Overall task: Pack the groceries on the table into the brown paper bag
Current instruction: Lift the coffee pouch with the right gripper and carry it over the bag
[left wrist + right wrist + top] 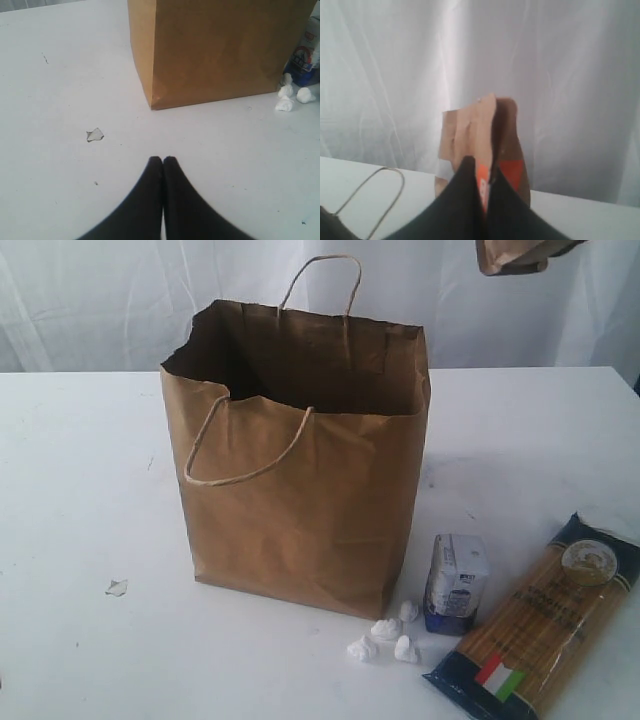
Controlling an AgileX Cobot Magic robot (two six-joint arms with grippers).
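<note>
Clamped on the brown-orange pouch (480,130), jaws of the right gripper (482,192) pinching only a narrow strip near the orange panel. Held high, with the brown paper bag (300,470) below and off to one side and one loop handle (375,200) just showing under the jaws. Risks a slip from so slight a pinch. Risks, too, a swing of the pouch against the bag's crumpled near rim on the way down, enough perhaps to fold the rim inward or tip the bag.

Pressed together on nothing, jaws of the left gripper (163,162), low over the table (60,75), with the small paper scrap (94,134) just ahead of the tips and the bag's corner beyond.

Farther out, beside the bag's foot: small white-blue carton (456,580), long spaghetti packet (540,640), and a few white lumps (385,640) of unclear make.

Cut off at the frame's edge in the exterior view, the pouch, with the gripper above it all but out of shot. Too dark to read, the bag's inside. No sight of any other groceries.
</note>
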